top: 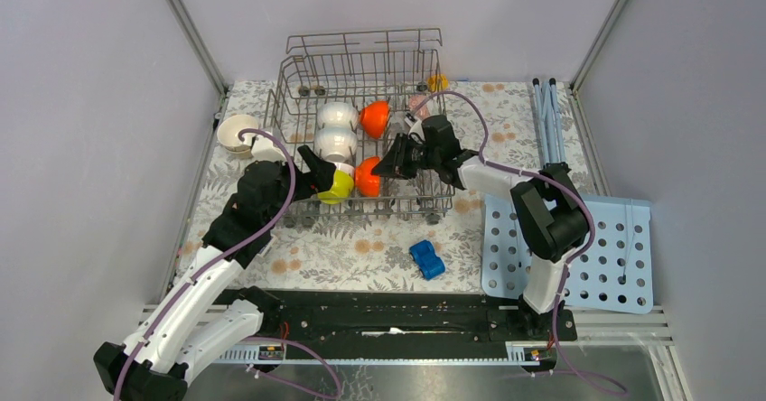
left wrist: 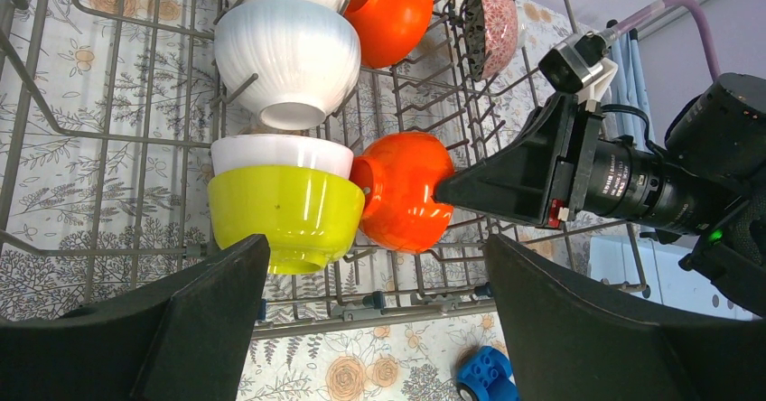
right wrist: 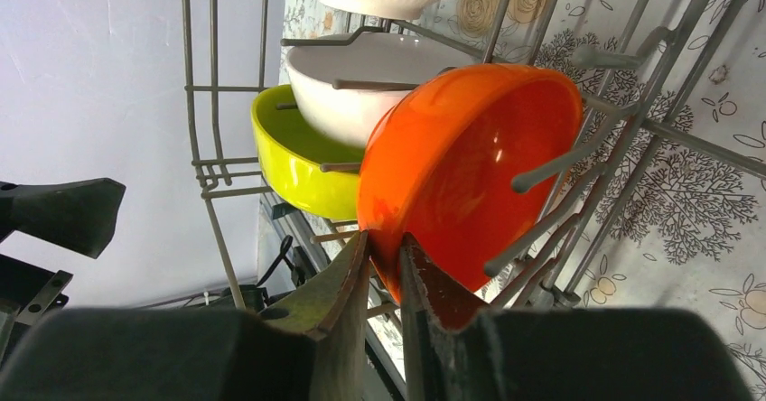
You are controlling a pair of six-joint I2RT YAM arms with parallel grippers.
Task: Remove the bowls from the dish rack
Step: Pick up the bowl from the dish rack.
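- At the front row of the grey wire dish rack, your right gripper has the bright orange round bowl. Its fingers are drawn narrow, one inside the rim and one outside, pinching the bowl's lower edge.
- That orange bowl stands on edge among the tines. Its mouth faces right, toward the right arm, and its rounded back faces left.
- Its back touches the yellow-green bowl next door, which has a plain white bowl nested in it.
- Watch the tines: several of them cross the orange bowl's open mouth in the right wrist view. I judge the way out is up along them first, and only then away.
- Your left gripper hangs over the rack's left side with its fingers spread wide, gripping nothing.
- The yellow-green bowl lies straight ahead of the left gripper, so the left arm is the nearer one for that bowl.
- Deeper in the rack wait a ribbed white bowl, a second orange bowl and a patterned bowl.
- A cream bowl already sits out on the table, left of the rack.
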